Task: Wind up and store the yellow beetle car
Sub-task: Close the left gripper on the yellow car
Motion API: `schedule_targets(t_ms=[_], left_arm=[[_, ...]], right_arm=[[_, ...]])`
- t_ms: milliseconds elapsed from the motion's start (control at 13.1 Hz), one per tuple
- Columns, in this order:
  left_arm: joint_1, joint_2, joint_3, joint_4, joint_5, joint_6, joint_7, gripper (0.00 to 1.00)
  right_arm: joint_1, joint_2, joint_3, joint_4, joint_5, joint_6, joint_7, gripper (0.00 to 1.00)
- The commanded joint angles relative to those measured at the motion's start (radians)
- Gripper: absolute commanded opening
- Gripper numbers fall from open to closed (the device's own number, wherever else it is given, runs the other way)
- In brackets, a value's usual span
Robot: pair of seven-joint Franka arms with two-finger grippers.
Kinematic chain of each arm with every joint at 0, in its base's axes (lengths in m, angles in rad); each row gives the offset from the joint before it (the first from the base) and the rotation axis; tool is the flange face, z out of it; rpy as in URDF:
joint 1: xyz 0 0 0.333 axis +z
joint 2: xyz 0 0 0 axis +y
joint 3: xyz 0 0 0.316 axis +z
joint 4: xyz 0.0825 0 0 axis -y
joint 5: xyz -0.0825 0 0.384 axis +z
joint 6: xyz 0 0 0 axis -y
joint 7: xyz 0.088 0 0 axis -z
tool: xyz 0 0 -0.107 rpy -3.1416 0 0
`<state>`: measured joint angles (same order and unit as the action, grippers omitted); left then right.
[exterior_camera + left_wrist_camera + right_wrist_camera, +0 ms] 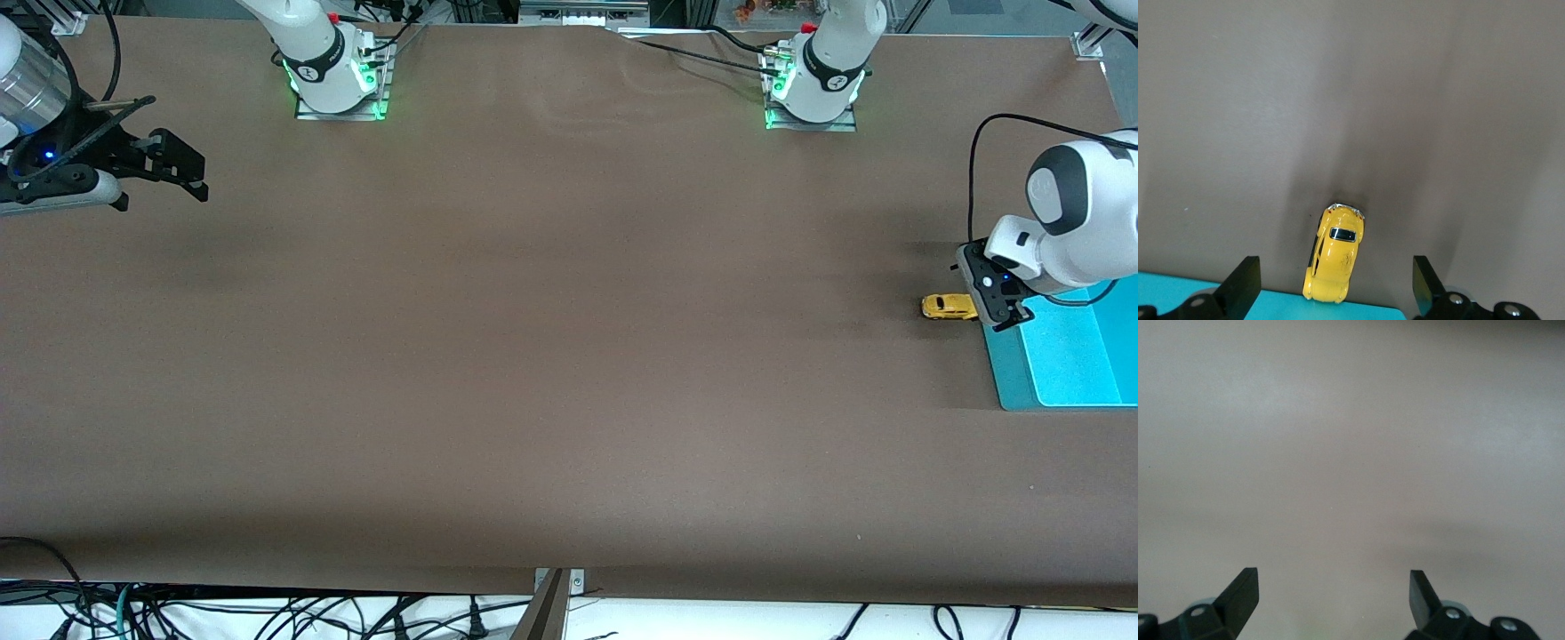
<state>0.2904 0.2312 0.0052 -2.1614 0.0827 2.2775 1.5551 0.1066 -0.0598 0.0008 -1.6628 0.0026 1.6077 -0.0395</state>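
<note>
The yellow beetle car [948, 307] stands on the brown table at the left arm's end, right beside the edge of the teal tray [1006, 378]. My left gripper [997, 307] hangs open over the car and the tray's edge. In the left wrist view the car [1334, 255] lies between the two black fingertips [1245, 277] with wide gaps on both sides, one end at the teal tray [1178, 297]. My right gripper [160, 188] waits open and empty over the right arm's end of the table; in the right wrist view the right gripper [1333, 583] has only bare table under it.
Brown table cover [551, 338] spans the whole view. The two arm bases [338, 76] stand along the edge farthest from the front camera. A black cable [973, 178] loops above the left gripper. Loose cables [267, 618] hang off the near table edge.
</note>
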Motion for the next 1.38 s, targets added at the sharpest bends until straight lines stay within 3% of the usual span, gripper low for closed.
schedule_targets(t_ms=[0, 153, 458, 1070, 1146, 1223, 1299], left_arm=[[0.026, 0.009, -0.01, -0.077, 0.026, 0.076, 0.139, 1.0], [0.09, 0.077, -0.016, -0.075, 0.011, 0.158, 0.273, 1.0], [0.09, 0.118, -0.021, -0.078, 0.012, 0.292, 0.316, 1.0], [0.125, 0.191, -0.021, -0.081, 0.02, 0.375, 0.345, 0.99], [0.125, 0.198, -0.021, -0.081, 0.02, 0.375, 0.365, 0.84], [0.13, 0.2, -0.022, -0.084, 0.014, 0.375, 0.365, 0.46], [0.141, 0.207, -0.022, -0.084, 0.008, 0.375, 0.364, 0.28]], right_arm=[[0.004, -0.003, 0.001, 0.011, -0.009, -0.019, 0.015, 1.0], [0.004, -0.005, 0.001, 0.011, -0.009, -0.019, 0.016, 1.0], [0.004, -0.006, -0.005, 0.011, -0.007, -0.02, 0.013, 1.0], [0.004, -0.005, -0.007, 0.009, -0.004, -0.025, 0.02, 1.0], [0.004, -0.003, -0.007, 0.009, -0.004, -0.025, 0.02, 1.0], [0.002, 0.0, -0.007, 0.009, -0.004, -0.025, 0.02, 1.0], [0.002, 0.0, -0.007, 0.009, -0.004, -0.025, 0.02, 1.0]])
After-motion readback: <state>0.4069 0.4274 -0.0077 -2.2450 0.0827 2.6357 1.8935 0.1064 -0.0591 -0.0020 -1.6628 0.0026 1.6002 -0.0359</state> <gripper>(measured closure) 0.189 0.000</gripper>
